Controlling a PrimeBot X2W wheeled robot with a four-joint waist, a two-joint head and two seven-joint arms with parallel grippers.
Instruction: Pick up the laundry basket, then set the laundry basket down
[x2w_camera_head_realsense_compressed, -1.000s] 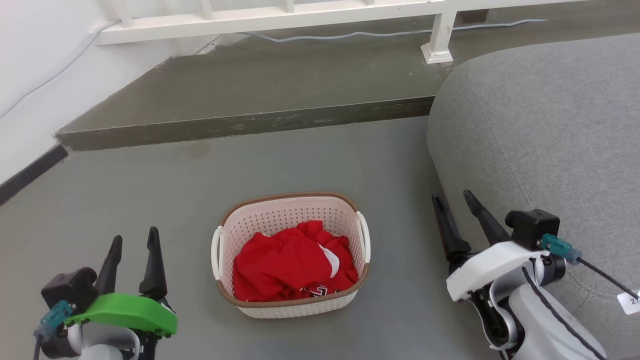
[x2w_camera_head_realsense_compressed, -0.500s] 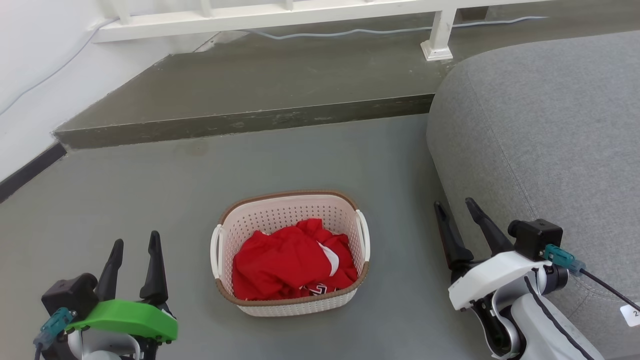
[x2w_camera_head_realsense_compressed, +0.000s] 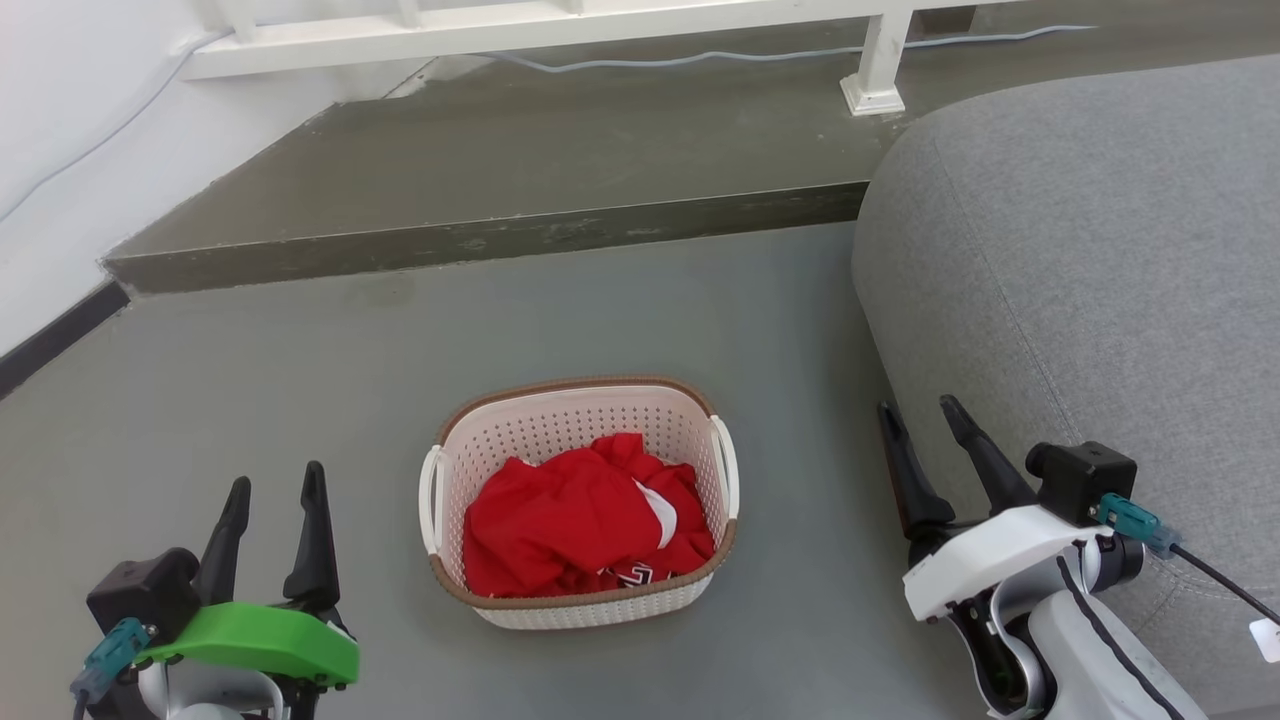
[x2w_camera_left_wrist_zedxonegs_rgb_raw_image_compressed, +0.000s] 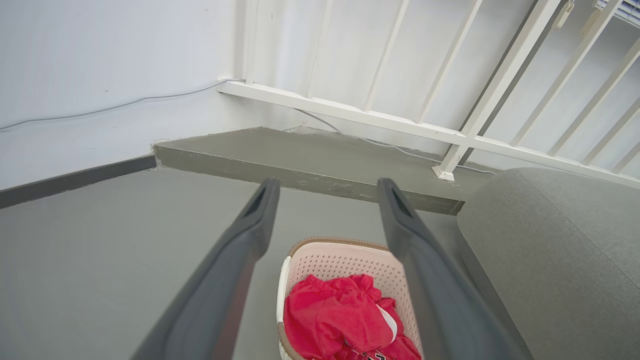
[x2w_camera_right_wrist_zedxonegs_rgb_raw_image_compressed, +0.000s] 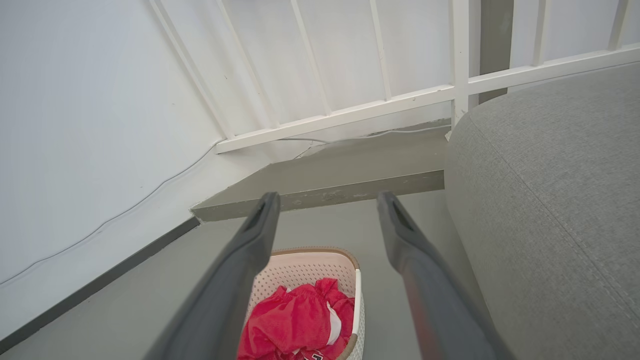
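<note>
Basket (x2w_camera_head_realsense_compressed: 585, 425) sits upright on the grey floor (x2w_camera_head_realsense_compressed: 300, 380), between the two grippers and touching neither. Red cloth (x2w_camera_head_realsense_compressed: 570, 520) is bundled inside. Left gripper (x2w_camera_head_realsense_compressed: 277, 475) is low on its left side, fingers spread, nothing held. Right gripper (x2w_camera_head_realsense_compressed: 916, 404) is on its right, just beside the grey sofa (x2w_camera_head_realsense_compressed: 1100, 250), fingers likewise apart and empty. Raised step (x2w_camera_head_realsense_compressed: 500, 170) and white railing (x2w_camera_head_realsense_compressed: 500, 25) are behind the basket.
</note>
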